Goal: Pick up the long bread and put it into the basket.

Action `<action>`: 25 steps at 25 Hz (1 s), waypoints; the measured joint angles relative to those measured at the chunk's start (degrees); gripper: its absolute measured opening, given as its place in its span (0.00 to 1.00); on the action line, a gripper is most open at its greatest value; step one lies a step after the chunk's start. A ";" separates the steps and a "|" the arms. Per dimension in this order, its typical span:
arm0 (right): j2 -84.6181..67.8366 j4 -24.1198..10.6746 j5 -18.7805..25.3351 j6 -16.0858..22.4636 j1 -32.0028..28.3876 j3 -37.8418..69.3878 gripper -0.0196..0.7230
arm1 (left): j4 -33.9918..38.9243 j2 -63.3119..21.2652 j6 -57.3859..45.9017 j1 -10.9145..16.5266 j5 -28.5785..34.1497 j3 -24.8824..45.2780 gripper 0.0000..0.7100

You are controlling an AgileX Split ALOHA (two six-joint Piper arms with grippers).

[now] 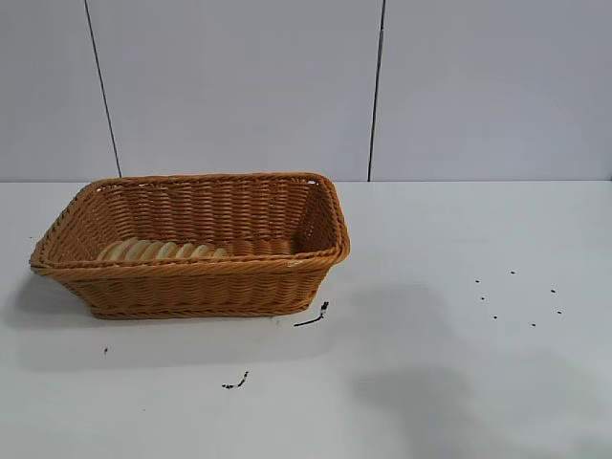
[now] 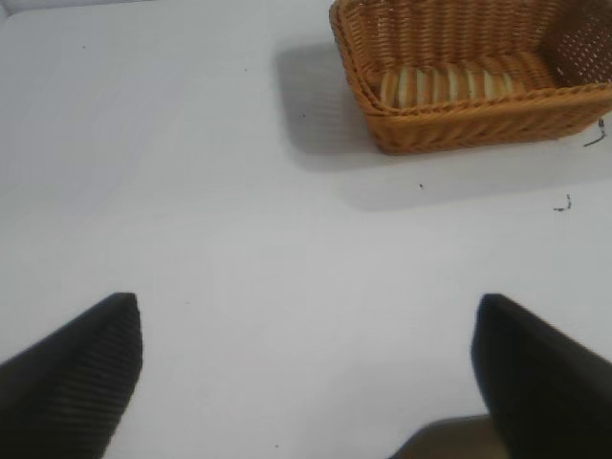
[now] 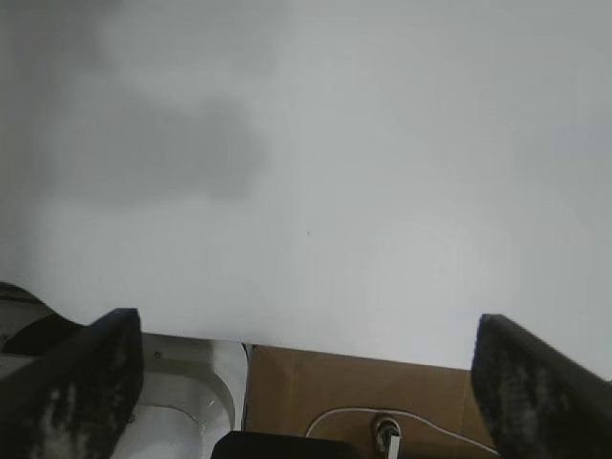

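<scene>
The white tabletop [image 1: 459, 287] fills most of the room's view, and neither arm appears in the exterior view. The basket [image 1: 191, 287] sits on it toward the left, with small black marks [image 1: 312, 317] on the surface just beside its front corner. The bread [image 1: 163, 251] lies inside on the basket floor, against the near wall, its long axis along the basket's length. The left wrist view shows more of the loaf [image 2: 449, 84] and its stripes. The left claw [image 2: 306, 373] hangs spread wide over bare tabletop, well apart from the basket. The right claw [image 3: 306, 382] is also spread wide, at the table edge above a brown box [image 3: 354, 392] and a white cable [image 3: 335, 416]. No writing is readable.
</scene>
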 joint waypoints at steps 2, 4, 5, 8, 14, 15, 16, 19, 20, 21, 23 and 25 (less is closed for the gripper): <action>-6.61 0.00 -0.66 0.00 0.00 0.49 0.89 | 0.00 0.00 0.00 0.00 0.00 0.00 0.98; -11.76 0.00 -1.28 0.00 0.00 0.55 0.89 | 0.00 0.00 0.00 0.00 0.00 0.00 0.98; -14.23 0.00 -1.37 0.00 0.00 0.55 0.89 | 0.00 0.00 0.00 0.00 0.00 0.00 0.98; -18.43 0.00 -1.37 0.00 0.00 0.55 0.89 | 0.00 0.00 0.00 0.00 0.00 0.00 0.98; -18.79 0.00 -1.37 0.00 0.00 0.61 0.88 | 0.00 0.00 0.00 0.00 0.00 0.00 0.98; -18.79 0.00 -1.37 0.00 0.00 0.61 0.88 | 0.00 0.00 0.00 0.00 0.00 0.00 0.98; -18.79 0.00 -1.37 0.00 0.00 0.61 0.88 | 0.00 0.00 0.00 0.00 0.00 0.00 0.98; -18.79 0.00 -1.37 0.00 0.00 0.61 0.88 | 0.00 0.00 0.00 0.00 0.00 0.00 0.98; -18.79 0.00 -1.37 0.00 0.00 0.61 0.88 | 0.00 0.00 0.00 0.00 0.00 0.00 0.98; -18.79 0.00 -1.37 0.00 0.00 0.61 0.88 | 0.00 0.00 0.00 0.00 0.00 0.00 0.98; -18.79 0.00 -1.37 0.00 0.00 0.61 0.88 | 0.00 0.00 0.00 0.00 0.00 0.00 0.98; -18.79 0.00 -1.37 0.00 0.00 0.61 0.88 | 0.00 0.00 0.00 0.00 0.00 0.00 0.98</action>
